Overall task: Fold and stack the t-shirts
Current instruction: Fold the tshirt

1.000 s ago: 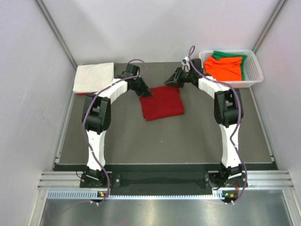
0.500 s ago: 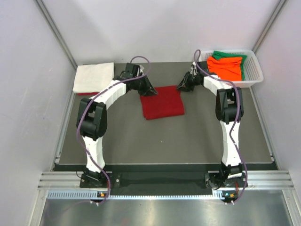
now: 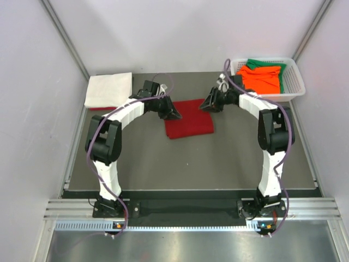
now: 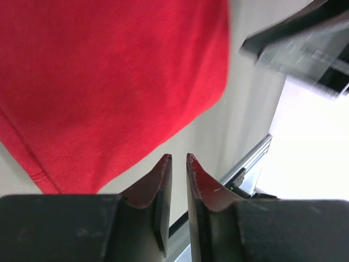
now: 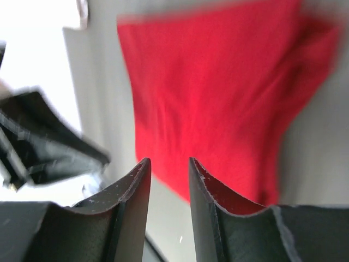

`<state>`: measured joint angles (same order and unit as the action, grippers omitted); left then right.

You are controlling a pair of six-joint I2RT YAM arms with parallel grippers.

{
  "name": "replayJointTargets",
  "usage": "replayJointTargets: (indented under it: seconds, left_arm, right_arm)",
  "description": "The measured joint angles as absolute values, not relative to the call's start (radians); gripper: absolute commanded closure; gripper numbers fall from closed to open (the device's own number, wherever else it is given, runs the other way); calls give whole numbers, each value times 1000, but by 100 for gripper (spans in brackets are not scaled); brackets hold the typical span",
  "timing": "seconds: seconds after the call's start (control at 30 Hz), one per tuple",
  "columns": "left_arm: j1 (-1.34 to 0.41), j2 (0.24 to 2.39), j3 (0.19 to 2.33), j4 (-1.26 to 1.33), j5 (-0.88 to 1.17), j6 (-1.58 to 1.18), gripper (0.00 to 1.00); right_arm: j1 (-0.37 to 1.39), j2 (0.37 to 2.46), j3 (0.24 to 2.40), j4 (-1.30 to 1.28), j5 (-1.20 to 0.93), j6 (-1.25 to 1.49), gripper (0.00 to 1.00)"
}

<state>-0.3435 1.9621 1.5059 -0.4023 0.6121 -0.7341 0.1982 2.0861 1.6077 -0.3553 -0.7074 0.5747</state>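
Lower in frame than a sec ago: left gripper sits a slit apart, right gripper wider, both empty (nothing btwn jaws), at upper corners of dark red t-shirt, mid-frame.

Our overhead view is bright, even and sharp. At the right wrist we see the red shirt smeared, and white glare burns one edge of both wrist views.

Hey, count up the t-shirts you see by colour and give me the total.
red t-shirt: 1
white t-shirt: 1
orange t-shirt: 1
green t-shirt: 1
Total: 4
The red edge under the white one is not counted: too little shows.
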Motion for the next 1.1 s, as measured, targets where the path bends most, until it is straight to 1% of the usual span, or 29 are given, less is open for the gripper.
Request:
replayJointTargets:
  seconds: [0.1,0.17,0.23,0.33,0.47,0.5,0.67,0.83,0.97,1.1]
  left_arm:
    - [-345,1976,1440,-363,620,-739,82]
    - [-345,2003,1409,-345,619,-738,83]
    - [-344,2039,1382,-347,604,-724,83]
    - [-340,2074,1369,-382,591,-691,82]
    - [-342,2022,1365,-401,582,-663,81]
    - [-344,2000,1364,-402,581,-664,81]
    - [-381,1919,1367,-330,598,-712,81]
    - [-406,1985,1349,-174,658,-792,82]
    - [-395,2047,1284,-177,639,-752,82]
    - [-359,2009,1206,-204,635,-691,82]
  right_arm:
    - [221,2080,1465,-254,-779,616,68]
    - [226,2086,1393,-241,-794,619,70]
    - [216,2098,1365,-251,-790,601,72]
    - [176,2103,1359,-282,-780,561,71]
    - [144,2056,1359,-343,-757,508,69]
    - [145,2036,1359,-355,-754,501,67]
    - [239,1950,1358,-316,-772,528,64]
    - [331,1965,1289,-123,-842,636,64]
    - [283,2025,1188,-44,-863,658,64]
    - [179,2024,1095,-53,-922,643,63]
